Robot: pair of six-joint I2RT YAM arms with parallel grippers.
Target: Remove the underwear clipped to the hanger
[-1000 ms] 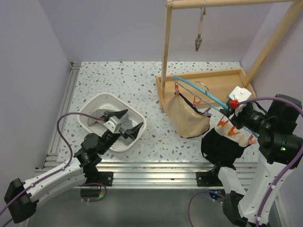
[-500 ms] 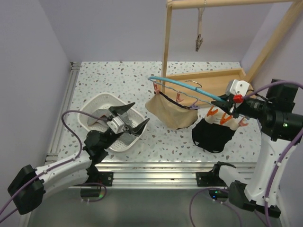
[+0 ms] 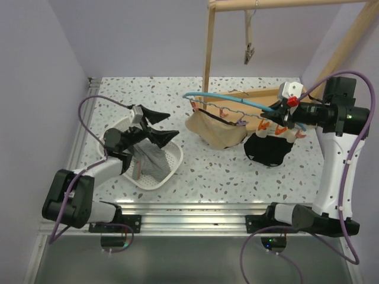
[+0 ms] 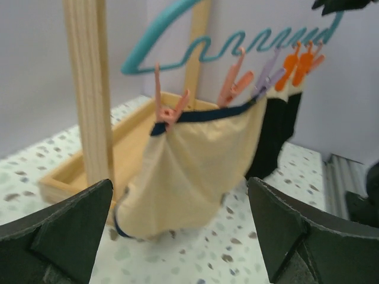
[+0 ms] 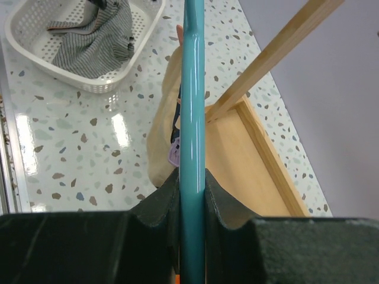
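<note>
Right pincer (image 5: 192, 188) clamped on hanger (image 3: 237, 100); left pincer (image 3: 159, 125) apart; wooden post (image 3: 207, 59) beside beige pair (image 3: 222, 133)

Glossy plastic hanger (image 5: 192, 89), soft cloth underwear (image 4: 189, 171) (matt beige), smooth wooden frame (image 4: 89, 89)

The speckled table (image 3: 207, 171) carries a white basket (image 3: 176, 158) and a wooden rack (image 3: 207, 59).

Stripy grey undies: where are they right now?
In the top view, the grey striped pair lies in the white basket on the left side of the table, by the open left gripper.
</note>
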